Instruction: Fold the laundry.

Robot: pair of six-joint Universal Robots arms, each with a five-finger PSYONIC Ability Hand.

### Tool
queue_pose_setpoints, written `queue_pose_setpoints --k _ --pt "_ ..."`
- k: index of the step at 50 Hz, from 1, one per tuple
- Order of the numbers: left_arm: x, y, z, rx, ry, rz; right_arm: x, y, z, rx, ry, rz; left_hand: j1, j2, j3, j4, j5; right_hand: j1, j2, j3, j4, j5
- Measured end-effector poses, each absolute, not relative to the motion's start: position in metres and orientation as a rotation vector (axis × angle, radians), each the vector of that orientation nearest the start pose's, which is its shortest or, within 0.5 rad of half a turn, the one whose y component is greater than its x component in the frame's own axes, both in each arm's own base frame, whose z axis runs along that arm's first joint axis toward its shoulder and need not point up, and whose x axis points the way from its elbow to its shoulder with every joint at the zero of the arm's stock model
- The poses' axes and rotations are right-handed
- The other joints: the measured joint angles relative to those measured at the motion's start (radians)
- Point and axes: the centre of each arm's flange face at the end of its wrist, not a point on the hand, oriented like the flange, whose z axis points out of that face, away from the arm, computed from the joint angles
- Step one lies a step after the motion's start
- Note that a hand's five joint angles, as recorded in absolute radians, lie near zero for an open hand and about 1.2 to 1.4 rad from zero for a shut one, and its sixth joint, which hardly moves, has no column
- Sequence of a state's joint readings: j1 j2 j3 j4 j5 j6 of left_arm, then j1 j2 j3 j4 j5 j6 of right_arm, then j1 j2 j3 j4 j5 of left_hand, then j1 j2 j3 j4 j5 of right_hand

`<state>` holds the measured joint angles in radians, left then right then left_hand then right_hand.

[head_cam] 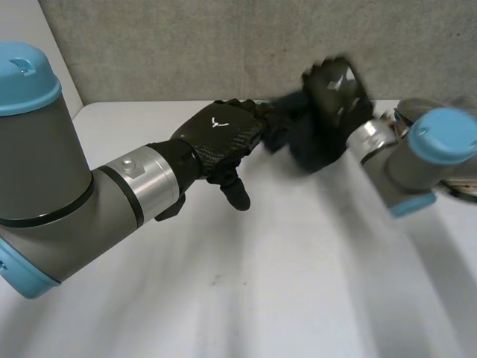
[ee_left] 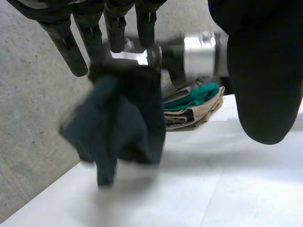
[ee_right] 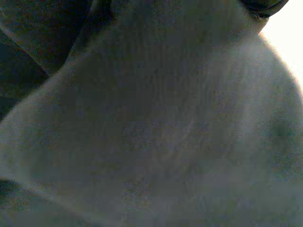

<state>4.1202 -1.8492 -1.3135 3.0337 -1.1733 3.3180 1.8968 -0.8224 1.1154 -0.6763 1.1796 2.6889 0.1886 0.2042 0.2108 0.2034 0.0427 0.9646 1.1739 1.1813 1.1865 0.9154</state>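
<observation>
dark crumpled cloth (head_cam: 302, 145) up in air over far side of white bench (head_cam: 298, 283), between both hands. right hand (head_cam: 337, 93) fingers curled tight on its top, rest dangling. left hand (head_cam: 220, 138) fingers (ee_left: 66, 42) straight, spread, tips at cloth, thumb well apart, not gripping. pile of folded teal and beige clothes (ee_left: 196, 101) sits on bench right of cloth, half blocked by right arm, near grey concrete wall (head_cam: 223, 45).

Plain dark slate-blue cloth (ee_left: 118, 127). The left robot hand (head_cam: 220, 142) is black, with a carbon weave and a small white mark; the right robot hand (head_cam: 335, 89) is glossy black. White bench (ee_left: 246, 189), speckled grey wall (head_cam: 186, 45), green-and-tan pile (ee_left: 194, 106). Grey arms (head_cam: 45, 171), light-blue caps (head_cam: 22, 74).
</observation>
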Motion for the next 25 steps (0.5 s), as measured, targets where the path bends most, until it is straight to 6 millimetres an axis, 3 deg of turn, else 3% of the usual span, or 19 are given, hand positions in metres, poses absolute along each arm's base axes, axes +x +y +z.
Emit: queue_pose_setpoints --k 1,2,3,4,7,11,16,19,22,25 --pt "-0.336 -0.2 0.286 -1.065 -1.7 1.617 0.308 -0.406 0.228 -1.071 1.328 -2.507 0.0 0.0 0.0 0.0 0.0 0.0 0.0 0.0 0.001 0.006" --pt "-0.335 -0.2 0.287 -1.065 -1.699 1.618 0.297 -0.419 0.248 -1.028 1.258 -2.576 0.0 0.0 0.0 0.0 0.0 0.0 0.0 0.0 0.001 0.007" --pt "-0.335 -0.2 0.287 -1.065 -1.699 1.618 0.297 -0.419 0.248 -1.028 1.258 -2.576 0.0 0.0 0.0 0.0 0.0 0.0 0.0 0.0 0.001 0.007" --pt "-0.335 -0.2 0.287 -1.064 -1.698 1.62 0.283 -0.432 0.266 -0.985 1.198 -2.631 0.0 0.0 0.0 0.0 0.0 0.0 0.0 0.0 0.001 0.007" --pt "-0.335 -0.2 0.288 -1.064 -1.696 1.622 0.254 -0.454 0.293 -0.912 1.119 -2.693 0.0 0.0 0.0 0.0 0.0 0.0 0.0 0.0 0.001 0.016" --pt "-0.335 -0.199 0.288 -1.064 -1.695 1.623 0.221 -0.476 0.31 -0.857 1.078 -2.722 0.0 0.0 0.0 0.0 0.0 0.0 0.0 0.0 0.001 0.017" --pt "-0.335 -0.199 0.288 -1.065 -1.695 1.622 0.174 -0.505 0.31 -0.829 1.083 -2.754 0.0 0.0 0.0 0.0 0.0 0.0 0.0 0.0 0.001 0.017" --pt "-0.335 -0.199 0.288 -1.065 -1.695 1.622 0.145 -0.521 0.299 -0.836 1.099 -2.781 0.0 0.0 0.0 0.0 0.0 0.0 0.0 0.0 0.001 0.017" --pt "-0.335 -0.199 0.288 -1.065 -1.694 1.621 0.116 -0.537 0.275 -0.848 1.133 -2.792 0.0 0.0 0.0 0.0 0.0 0.0 0.0 0.0 0.001 0.017" --pt "-0.335 -0.198 0.288 -1.066 -1.695 1.619 0.107 -0.541 0.266 -0.852 1.149 -2.788 0.0 0.0 0.0 0.0 0.0 0.0 0.0 0.0 0.001 0.017"
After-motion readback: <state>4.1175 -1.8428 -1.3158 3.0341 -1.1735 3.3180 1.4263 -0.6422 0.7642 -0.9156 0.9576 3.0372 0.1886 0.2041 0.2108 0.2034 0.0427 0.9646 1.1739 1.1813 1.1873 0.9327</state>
